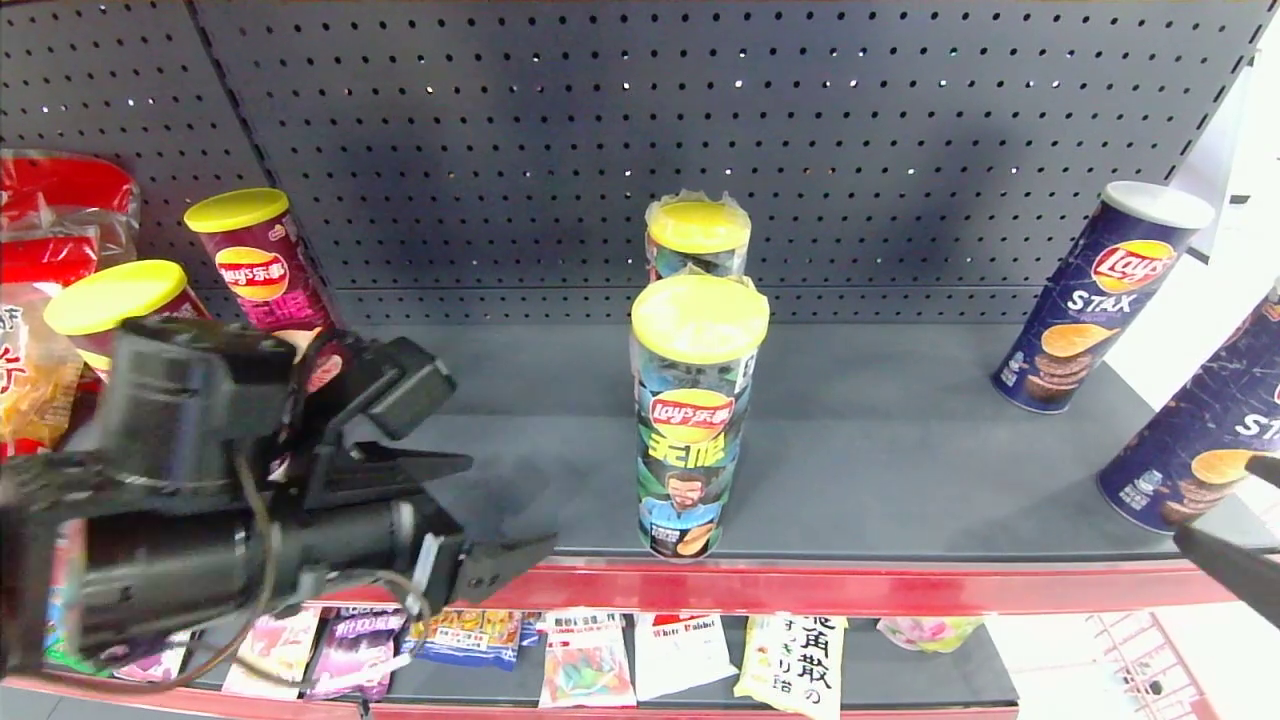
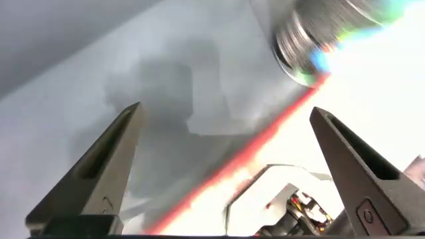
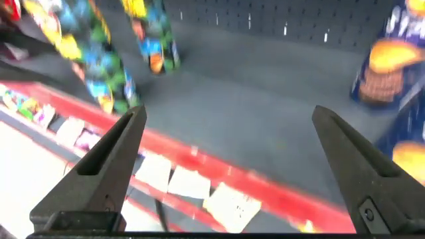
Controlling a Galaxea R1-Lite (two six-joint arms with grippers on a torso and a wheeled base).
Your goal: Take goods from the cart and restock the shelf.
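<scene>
1. A dark grey shelf (image 1: 880, 440) seen from above and in front; it has a perforated back panel (image 1: 700, 130) and a red front edge (image 1: 850, 588).
2. The front can (image 1: 692, 420), green and blue with a yellow lid, stands upright at the middle of the shelf, close to the red front edge; the rear can (image 1: 697, 238), of the same kind, stands upright behind it by the back panel, apart from it.
3. At the left end stand two purple cans (image 1: 262, 265) with yellow lids; red bags (image 1: 50, 230) sit beside them at the far left.
4. At the right end stand two blue cans (image 1: 1095, 300); one is toward the back, the other nearer the front at the view's edge.
5. The left pincer (image 1: 512, 503) hangs over the shelf's front edge, to the left of the front can and apart from it; its jaws are spread wide with nothing between them.
6. The right pincer (image 3: 229, 109) sits in front of the shelf at the right, near the nearer blue can; its jaws are also spread wide and hold nothing.
7. Below, a lower shelf (image 1: 900, 675) carries a row of small packets (image 1: 680, 655).
</scene>
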